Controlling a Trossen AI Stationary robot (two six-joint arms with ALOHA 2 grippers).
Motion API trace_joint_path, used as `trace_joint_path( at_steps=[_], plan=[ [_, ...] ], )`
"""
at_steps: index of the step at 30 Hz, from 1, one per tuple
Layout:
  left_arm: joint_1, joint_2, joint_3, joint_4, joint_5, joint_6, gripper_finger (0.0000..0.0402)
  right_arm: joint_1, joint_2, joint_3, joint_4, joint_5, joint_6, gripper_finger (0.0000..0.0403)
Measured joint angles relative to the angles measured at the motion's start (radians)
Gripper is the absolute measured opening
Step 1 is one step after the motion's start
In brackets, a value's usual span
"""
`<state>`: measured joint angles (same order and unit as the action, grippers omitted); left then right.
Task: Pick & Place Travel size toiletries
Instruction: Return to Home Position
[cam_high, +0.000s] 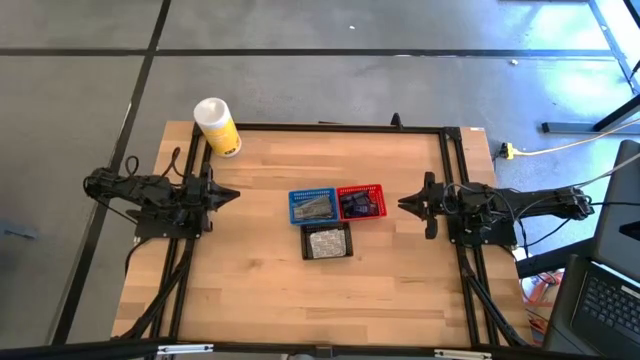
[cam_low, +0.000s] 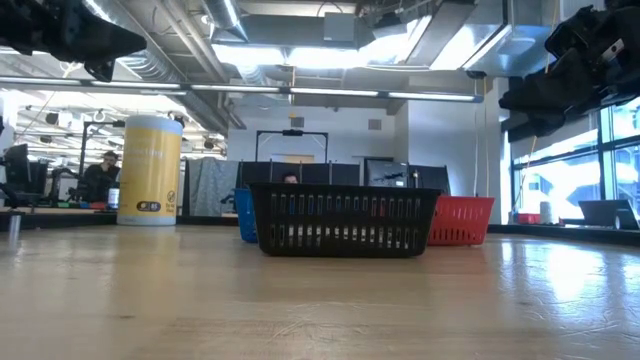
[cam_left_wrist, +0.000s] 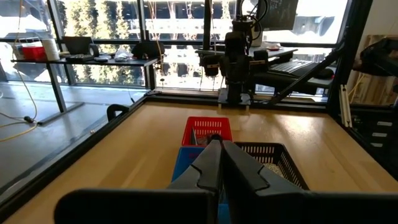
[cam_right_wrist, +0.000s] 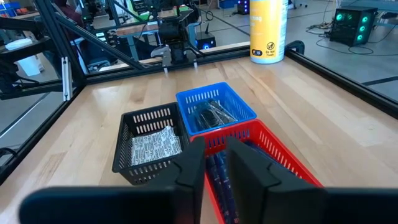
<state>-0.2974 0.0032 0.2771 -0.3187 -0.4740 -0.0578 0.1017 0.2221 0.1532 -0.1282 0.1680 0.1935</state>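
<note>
Three small mesh baskets stand mid-table. The blue basket (cam_high: 313, 206) holds slim grey tubes (cam_right_wrist: 211, 115), the red basket (cam_high: 361, 202) holds dark navy items (cam_right_wrist: 219, 167), and the black basket (cam_high: 327, 241) holds pale crinkly packets (cam_right_wrist: 155, 147). My left gripper (cam_high: 232, 194) hovers shut, left of the baskets and above the table, pointing level at them. My right gripper (cam_high: 403, 204) hovers right of the red basket with a narrow gap between its fingers (cam_right_wrist: 249, 163), and nothing is in that gap.
A large white-and-yellow canister (cam_high: 217, 126) stands upright at the table's far left corner. A black frame rail (cam_high: 330, 127) runs along the table's edges. Bare wood lies in front of the baskets toward the near edge (cam_high: 320, 300).
</note>
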Motion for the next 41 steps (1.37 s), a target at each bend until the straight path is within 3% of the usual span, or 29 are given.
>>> trace_joint_path(
  at_steps=[41],
  plan=[
    [0.0, 0.0, 0.0, 0.0, 0.0, 0.0, 0.0009, 0.0, 0.0, 0.0, 0.0, -0.001, 0.0, 0.0125]
  ],
)
